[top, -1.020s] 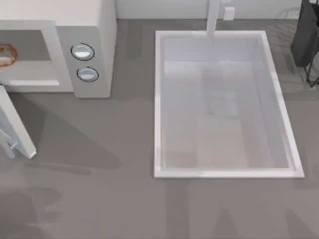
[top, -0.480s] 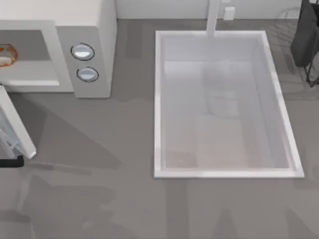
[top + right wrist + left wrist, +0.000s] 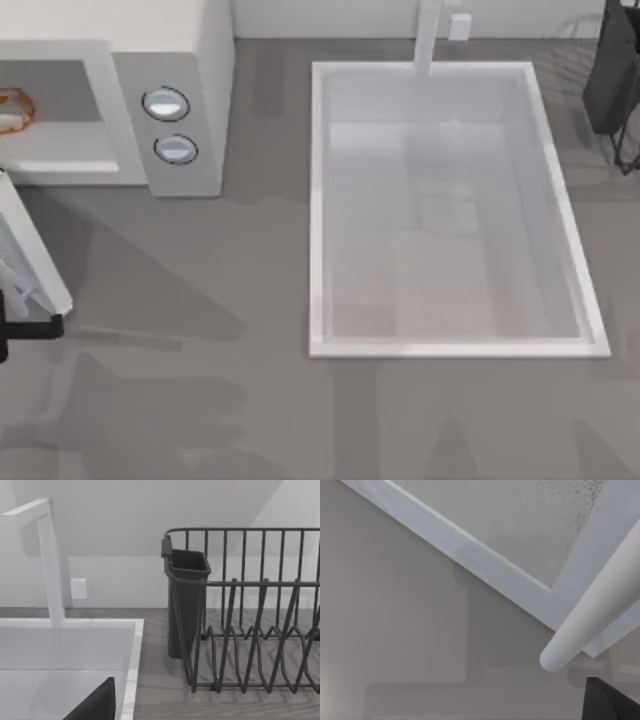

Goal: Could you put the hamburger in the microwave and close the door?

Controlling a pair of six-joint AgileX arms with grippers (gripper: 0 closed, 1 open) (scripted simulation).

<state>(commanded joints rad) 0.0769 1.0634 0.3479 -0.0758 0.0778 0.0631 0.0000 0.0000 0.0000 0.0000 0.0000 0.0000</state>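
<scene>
Left gripper (image 3: 25, 326): a dark piece at the top view's far left edge, just below the free end of the door (image 3: 35, 270); half a second ago it sat a little farther left, a full second ago it was not in the frame at all. Whether its fingers are open or closed cannot be told. Door: white panel, swung open, running from the microwave's front down toward the near left of the table (image 3: 200, 400); in the left wrist view its framed face and a pale round handle bar (image 3: 590, 625) show close up, with a dark corner of the gripper beneath. Its position is unchanged from the earlier frames. Hamburger (image 3: 12, 108): cream and orange-brown lump inside the grey cavity of the microwave (image 3: 190, 60), at the left edge of the view, in the same place as before. Microwave: off-white box at the back left, two round silver knobs (image 3: 166, 104) on its panel, one above the other; no lettering readable. Sink basin (image 3: 318, 200): white rectangle in the middle to right, with a faucet (image 3: 428, 35) at its back rim. Dish rack (image 3: 250, 630): dark wire, with a dark cutlery cup, at the far right back. Right arm: parked beside the sink and rack at the right; its fingers' state cannot be told. No brands or writing are legible anywhere.
</scene>
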